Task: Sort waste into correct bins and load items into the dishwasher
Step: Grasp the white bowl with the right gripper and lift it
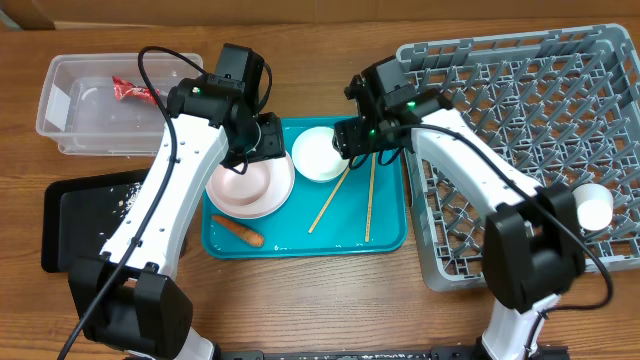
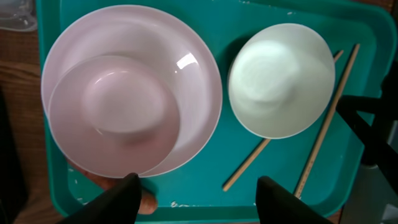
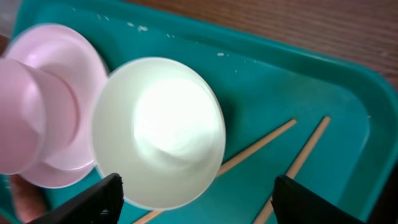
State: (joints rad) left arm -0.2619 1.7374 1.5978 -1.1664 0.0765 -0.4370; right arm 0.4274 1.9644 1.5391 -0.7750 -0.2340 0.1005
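A pale-pink bowl (image 1: 240,186) sits on a pale-pink plate (image 1: 275,192) at the left of the teal tray (image 1: 390,235). A white bowl (image 1: 318,153), two chopsticks (image 1: 330,198) and an orange carrot (image 1: 241,231) also lie on the tray. My left gripper (image 2: 196,200) is open and empty above the tray's far part, between the plate (image 2: 193,68) and the white bowl (image 2: 283,78). My right gripper (image 3: 196,199) is open, with the white bowl (image 3: 158,130) between its fingers' line. The red wrapper (image 1: 131,90) lies in the clear tub (image 1: 60,135). Beige scraps (image 1: 128,196) lie on the black tray (image 1: 65,225). A white cup (image 1: 593,207) is in the grey rack (image 1: 520,120). I cannot make out the tissue wad.
The two arms reach over the teal tray from either side, their wrists close together at its far edge. The rack fills the right side of the table. The tub and the black tray stand at the left.
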